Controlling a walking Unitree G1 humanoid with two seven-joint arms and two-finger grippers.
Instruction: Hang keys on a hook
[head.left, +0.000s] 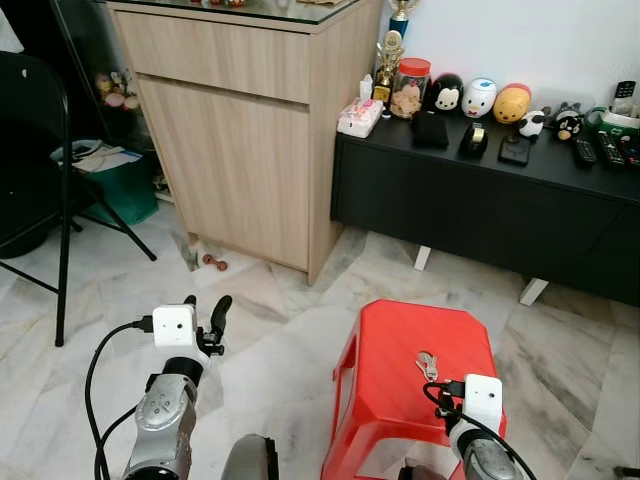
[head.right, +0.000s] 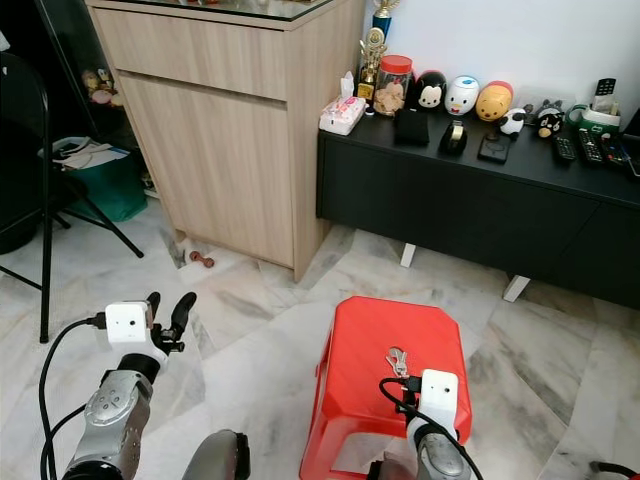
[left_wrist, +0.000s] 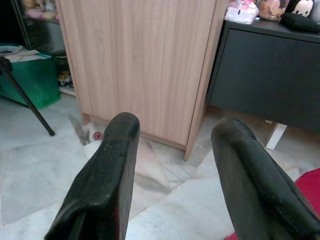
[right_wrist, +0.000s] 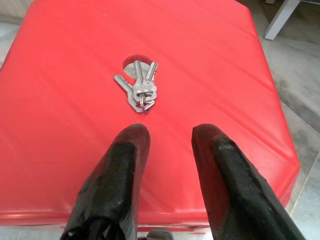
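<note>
A bunch of silver keys (right_wrist: 140, 87) lies flat near the middle of a red plastic stool's (head.left: 400, 340) seat, beside its small round hole; the keys (head.left: 427, 365) sit about midway between the stool's left and right sides. My right gripper (right_wrist: 171, 131) hovers low over the seat a short way in front of the keys, open, with nothing between its black fingers (right_wrist: 120, 170). My left gripper (head.left: 205, 308) is raised over the marble floor to the left of the stool, open and empty, pointing toward the wooden cabinet (left_wrist: 140, 65).
A tall wooden cabinet (head.left: 250, 130) stands ahead on the left. A low black console (head.left: 480, 200) to its right carries toys, a jar and remotes. A black folding chair (head.left: 40, 150) and a green box (head.left: 115, 185) are at far left. Small objects (head.left: 215, 263) lie by the cabinet's foot.
</note>
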